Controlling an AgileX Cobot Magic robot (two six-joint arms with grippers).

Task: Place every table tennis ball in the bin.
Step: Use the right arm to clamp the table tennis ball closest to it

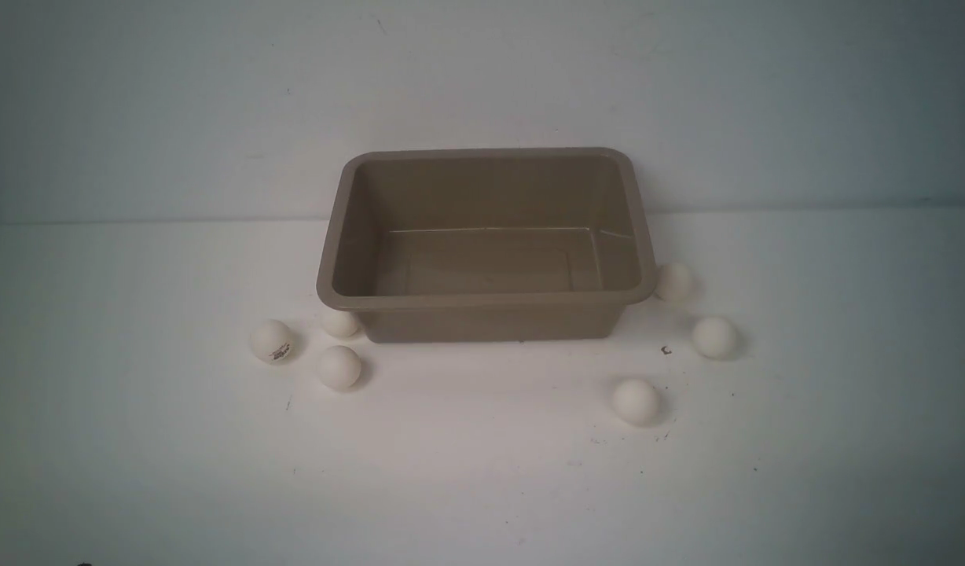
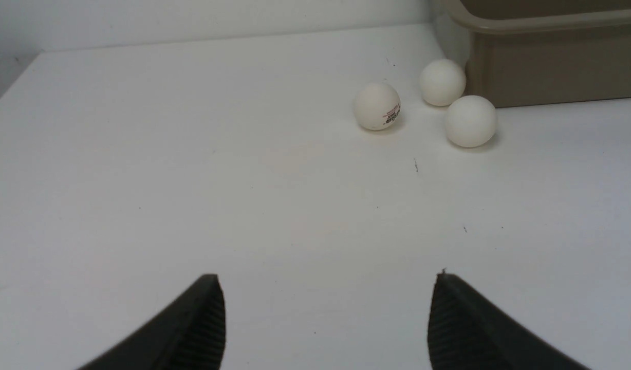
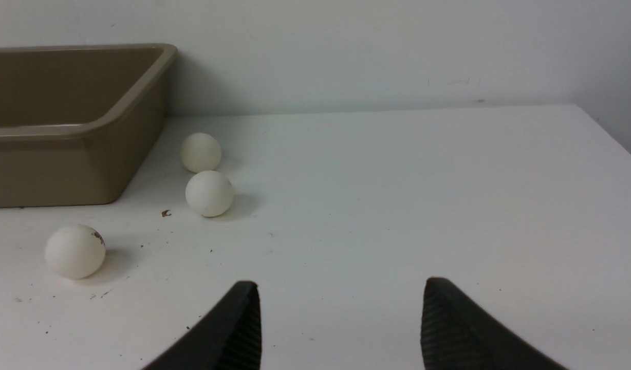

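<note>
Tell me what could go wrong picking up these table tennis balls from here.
The table tennis ball at the bin's right corner sits close beside the rim, so the right tool could strike plastic. The three left balls lie close together; grabbing one may send the others rolling across the table.

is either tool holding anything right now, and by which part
Nothing is held. The left tool and right tool both stand open and empty; the six small off-white table tennis balls lie on the white table.
</note>
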